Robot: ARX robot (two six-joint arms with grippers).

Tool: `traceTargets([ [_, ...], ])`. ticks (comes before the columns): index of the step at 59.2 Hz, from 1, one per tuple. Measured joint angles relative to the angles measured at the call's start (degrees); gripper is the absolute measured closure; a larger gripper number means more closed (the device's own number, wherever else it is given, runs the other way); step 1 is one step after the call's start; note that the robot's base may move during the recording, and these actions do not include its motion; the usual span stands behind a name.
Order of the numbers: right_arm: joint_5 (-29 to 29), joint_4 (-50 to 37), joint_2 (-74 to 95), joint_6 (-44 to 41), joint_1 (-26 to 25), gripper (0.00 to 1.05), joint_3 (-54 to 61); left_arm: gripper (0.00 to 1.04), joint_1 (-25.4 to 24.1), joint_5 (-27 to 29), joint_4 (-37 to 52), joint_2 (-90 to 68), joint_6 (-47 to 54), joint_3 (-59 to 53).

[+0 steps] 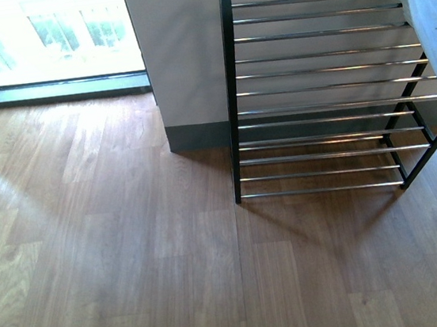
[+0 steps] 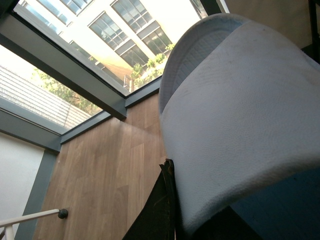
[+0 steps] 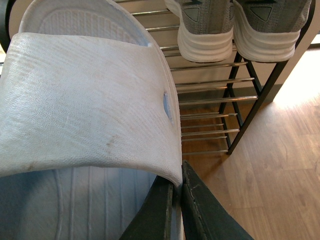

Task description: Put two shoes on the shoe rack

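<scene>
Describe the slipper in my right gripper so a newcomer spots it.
Find the shoe rack with silver rods, where two grey sneakers sit. In front of it the right gripper pinches a white slipper: one broad strap, ridged footbed, no laces, unlike the sneakers.

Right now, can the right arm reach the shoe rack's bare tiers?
Probably yes: the shoe rack sits close ahead, tiers under the grey sneakers bare, nothing between; the right claw is shut on a white slide.

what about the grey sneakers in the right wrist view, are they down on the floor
No, the grey sneakers sit side by side on the shoe rack's rods, well above the floor.
</scene>
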State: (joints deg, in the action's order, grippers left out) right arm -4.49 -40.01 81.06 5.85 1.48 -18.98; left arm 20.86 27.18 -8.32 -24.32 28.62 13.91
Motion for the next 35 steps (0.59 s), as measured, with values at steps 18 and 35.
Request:
traceTargets([
  [18, 10.7, -15.4, 0.6, 2.2, 2.8, 1.03, -1.1, 1.03, 0.0, -0.1, 0.0, 0.0, 0.0, 0.0],
  [35, 4.0, 3.8, 7.1, 5.2, 12.3, 1.03, -23.0, 1.03, 0.0, 0.0, 0.0, 0.0, 0.0, 0.0],
])
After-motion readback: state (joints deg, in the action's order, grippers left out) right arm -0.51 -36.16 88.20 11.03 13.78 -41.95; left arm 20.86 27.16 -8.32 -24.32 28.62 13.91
